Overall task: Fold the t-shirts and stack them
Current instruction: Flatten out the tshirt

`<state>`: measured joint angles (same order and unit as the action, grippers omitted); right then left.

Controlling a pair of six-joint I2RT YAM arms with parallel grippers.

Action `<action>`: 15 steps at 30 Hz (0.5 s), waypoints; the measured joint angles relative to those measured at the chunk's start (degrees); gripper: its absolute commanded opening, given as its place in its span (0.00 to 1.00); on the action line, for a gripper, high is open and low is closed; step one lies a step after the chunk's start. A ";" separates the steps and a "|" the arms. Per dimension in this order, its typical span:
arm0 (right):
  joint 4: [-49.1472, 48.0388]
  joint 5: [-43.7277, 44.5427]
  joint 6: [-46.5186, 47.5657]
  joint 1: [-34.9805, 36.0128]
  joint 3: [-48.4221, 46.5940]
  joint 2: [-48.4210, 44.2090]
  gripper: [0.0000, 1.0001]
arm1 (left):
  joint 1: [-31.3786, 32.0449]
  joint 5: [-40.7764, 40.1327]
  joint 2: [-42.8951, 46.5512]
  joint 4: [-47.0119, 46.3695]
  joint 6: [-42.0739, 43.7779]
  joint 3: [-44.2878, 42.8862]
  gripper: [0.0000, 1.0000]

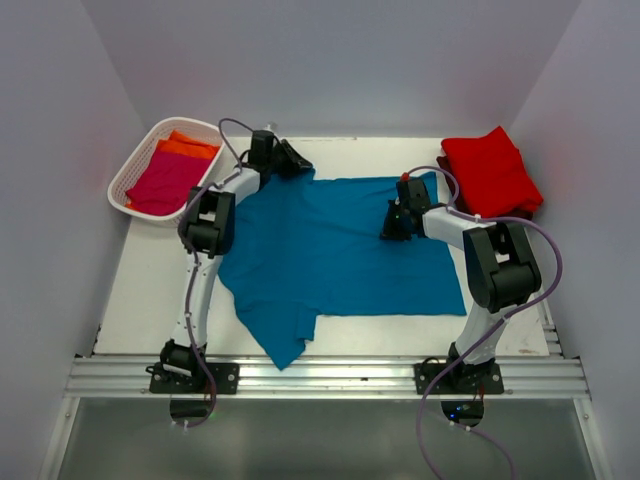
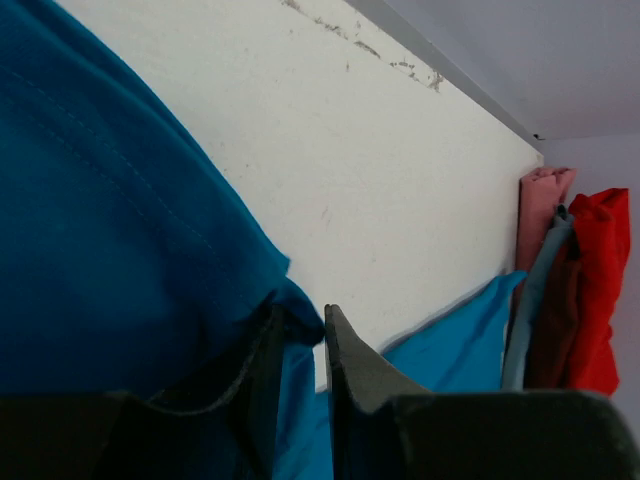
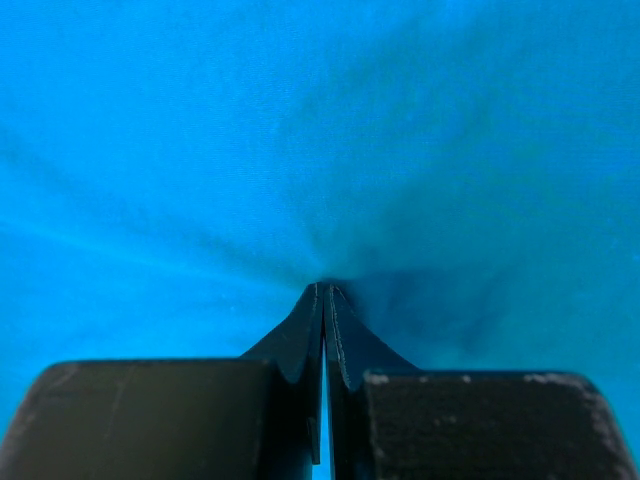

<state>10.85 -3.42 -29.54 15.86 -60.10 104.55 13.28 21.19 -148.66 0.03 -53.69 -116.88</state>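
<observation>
A teal blue t-shirt (image 1: 330, 250) lies spread over the middle of the table, one sleeve hanging toward the front edge. My left gripper (image 1: 293, 160) is at the shirt's back left corner and is slightly open around a bunch of its cloth (image 2: 150, 250), which sits between the fingers (image 2: 355, 375). My right gripper (image 1: 393, 225) presses down on the shirt's right half. Its jaws are shut, and the cloth (image 3: 320, 150) puckers at the tips of the gripper (image 3: 324, 290). A folded stack topped by a red shirt (image 1: 492, 172) lies at the back right.
A white lattice basket (image 1: 128, 172) at the back left holds a magenta shirt (image 1: 165, 182) and an orange one (image 1: 190, 146). In the left wrist view the folded stack (image 2: 590, 290) shows pink, light blue, maroon and red layers. White walls close in the table.
</observation>
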 measured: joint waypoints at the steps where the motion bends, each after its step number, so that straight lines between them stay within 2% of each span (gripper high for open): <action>1: 0.00 0.00 0.02 0.00 0.00 0.00 0.00 | 0.04 1.38 -0.37 -1.75 0.15 0.31 0.33; 4: -0.04 0.04 0.02 0.00 0.00 0.00 0.00 | 0.28 2.29 0.70 -7.45 3.87 2.25 0.43; 5: -0.11 0.26 0.02 0.00 0.00 -0.02 0.00 | 0.61 2.58 1.49 -9.66 5.33 3.61 0.49; 6: -0.22 0.50 0.02 0.00 0.00 0.00 0.00 | 0.87 2.91 2.25 -11.58 6.80 4.72 0.60; 8: -0.33 0.87 0.02 0.00 0.00 0.00 0.00 | 1.51 3.96 3.69 -14.91 9.33 6.21 0.68; 13: -0.37 0.98 0.02 0.00 0.00 0.00 0.00 | 2.95 5.70 9.11 -19.78 13.88 9.07 0.70; 15: -0.37 1.01 0.04 0.00 0.00 0.00 0.00 | 3.32 4.48 13.14 -19.19 15.69 11.45 0.66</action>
<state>10.48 -2.42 -29.50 15.86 -60.10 104.55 16.60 25.67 -135.52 -19.16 -38.00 -105.43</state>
